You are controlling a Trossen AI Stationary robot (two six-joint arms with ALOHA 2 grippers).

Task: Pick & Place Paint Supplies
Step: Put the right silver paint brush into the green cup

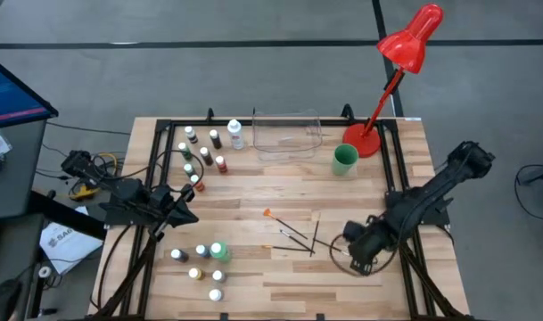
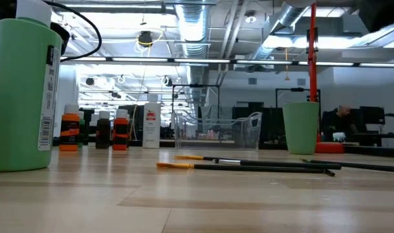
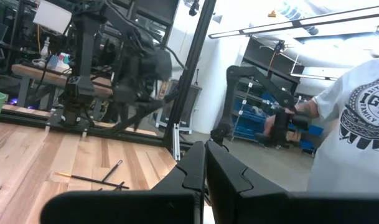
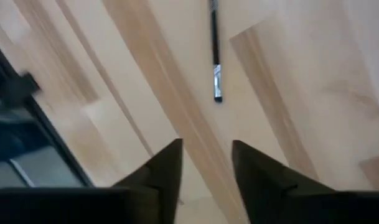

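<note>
Toward the right edge of the bench point(image 1: 280, 192), near the front, I have the right gripper point(image 4: 205, 163) low over bare wood, its two fingers parted with a clear gap and nothing between them. Just ahead of it in its wrist view lies the end of a thin dark brush point(image 4: 215, 56) with a silver ferrule, apart from the fingers. From above, the right gripper point(image 1: 356, 259) sits just beside the scatter of brushes point(image 1: 293, 234) crossing each other at the bench's middle front; one has an orange tip.

Over at the left edge I see the left gripper point(image 1: 184, 214) parked, and its wrist view shows the fingers point(image 3: 223, 171) pressed together, holding nothing.

Small white-capped bottles point(image 1: 202, 152) stand in a loose cluster near the back left corner, with a taller white bottle point(image 1: 234, 133) beside them. Another group point(image 1: 200, 263) stands near the front left, including a taller green bottle point(image 1: 218, 251).

A clear plastic tray point(image 1: 286, 134) sits at the back edge, a green cup point(image 1: 344, 159) just right of it, and a red lamp point(image 1: 405, 62) at the back right corner. A person point(image 3: 354, 134) in a white printed shirt stands beyond the bench.
</note>
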